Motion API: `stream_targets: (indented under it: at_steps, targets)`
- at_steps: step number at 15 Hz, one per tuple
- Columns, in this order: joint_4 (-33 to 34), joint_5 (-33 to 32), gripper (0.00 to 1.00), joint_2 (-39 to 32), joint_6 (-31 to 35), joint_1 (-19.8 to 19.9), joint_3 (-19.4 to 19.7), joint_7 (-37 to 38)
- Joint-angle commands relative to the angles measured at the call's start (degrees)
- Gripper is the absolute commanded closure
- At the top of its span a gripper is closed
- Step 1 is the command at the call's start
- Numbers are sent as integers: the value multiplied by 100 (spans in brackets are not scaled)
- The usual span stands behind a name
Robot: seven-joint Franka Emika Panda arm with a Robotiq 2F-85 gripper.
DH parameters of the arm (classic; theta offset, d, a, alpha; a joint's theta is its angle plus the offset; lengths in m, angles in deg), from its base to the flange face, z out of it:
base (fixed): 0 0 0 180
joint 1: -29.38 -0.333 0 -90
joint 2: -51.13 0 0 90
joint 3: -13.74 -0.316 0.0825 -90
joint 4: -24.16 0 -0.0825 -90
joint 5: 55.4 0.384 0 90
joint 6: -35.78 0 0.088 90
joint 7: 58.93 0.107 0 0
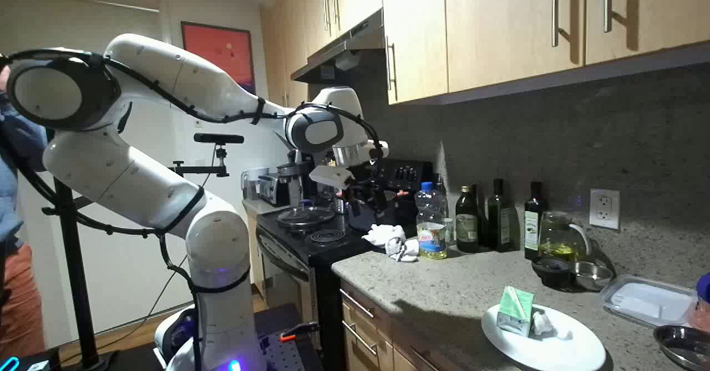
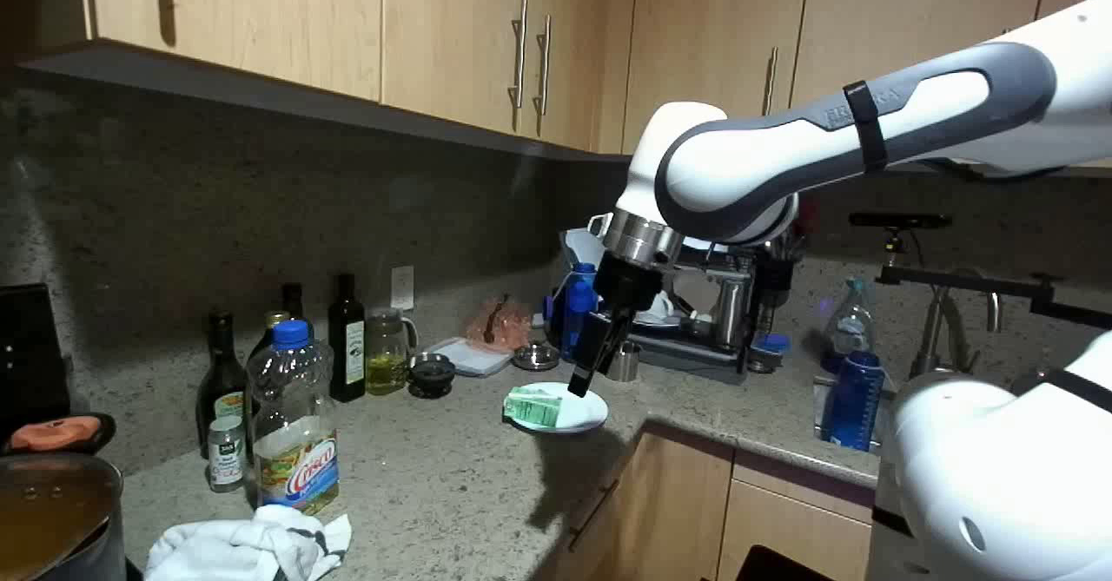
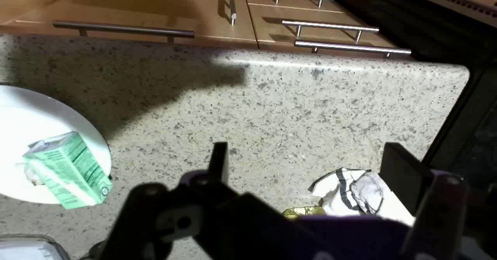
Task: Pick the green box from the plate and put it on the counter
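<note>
The green box [image 3: 70, 174] lies on the plate [image 3: 27, 116], below and well apart from the spread fingers [image 3: 404, 174].

Counter [image 3: 295, 108]: speckled stone, smooth, with a glossy highlight along the rounded edge. Green box [image 3: 70, 172]: printed paperboard, mostly matt. Plate [image 1: 554, 351]: smooth — ceramic or plastic cannot be told. Cabinet handles [image 3: 352, 47]: smooth metal, bright along the top. Upper cabinets [image 1: 499, 21]: pale wood grain, low sheen. In an exterior view, at near left: towel [image 2: 248, 551], matt cloth, creased; oil bottle [image 2: 291, 407], clear glossy plastic with a plastic cap [image 2: 290, 333]; farther off, dark bottle [image 2: 339, 338], glossy glass with a paper label [image 2: 355, 352]. In an exterior view, at far right: small bowl [image 1: 592, 284], shiny metal. Arm [image 2: 738, 166]: smooth white shell, slight gloss — wrist collar [image 2: 643, 238] in bare metal. Gripper [image 3: 304, 159]: finger pads [image 3: 404, 176] matt black
</note>
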Motion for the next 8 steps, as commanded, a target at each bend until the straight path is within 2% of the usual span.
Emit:
stream_targets:
  at_steps: [1,5,8]
  targets:
    - [7,23,0,-8,-12,23,-24,-15]
    - [42,-4,0,-80,89,146,-139,277]
    - [232,-4,0,-405,262,233,-123,505]
